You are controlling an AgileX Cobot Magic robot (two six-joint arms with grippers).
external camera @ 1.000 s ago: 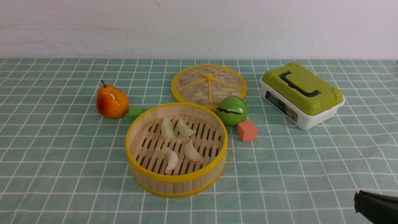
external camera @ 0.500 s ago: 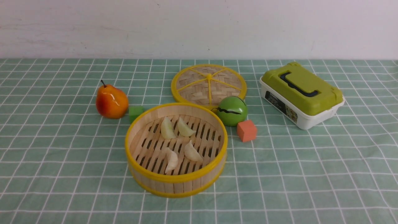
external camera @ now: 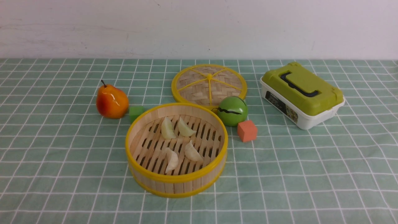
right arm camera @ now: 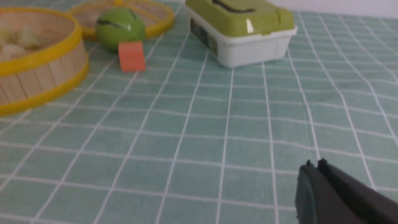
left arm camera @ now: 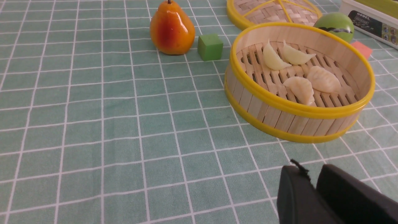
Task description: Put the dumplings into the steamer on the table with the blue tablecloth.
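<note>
I see all four dumplings lying in the bamboo steamer mid-table on the teal checked tablecloth, plain white wall behind. Left gripper is part open and right gripper is closed, both empty.

Front cam sits high, looks fwd over the whole bench to the wall. Left wrist cam is low and close, by the steamer. Right wrist cam is low too, by the lunch box. All 3 views share the steamer and orange cube.
</note>
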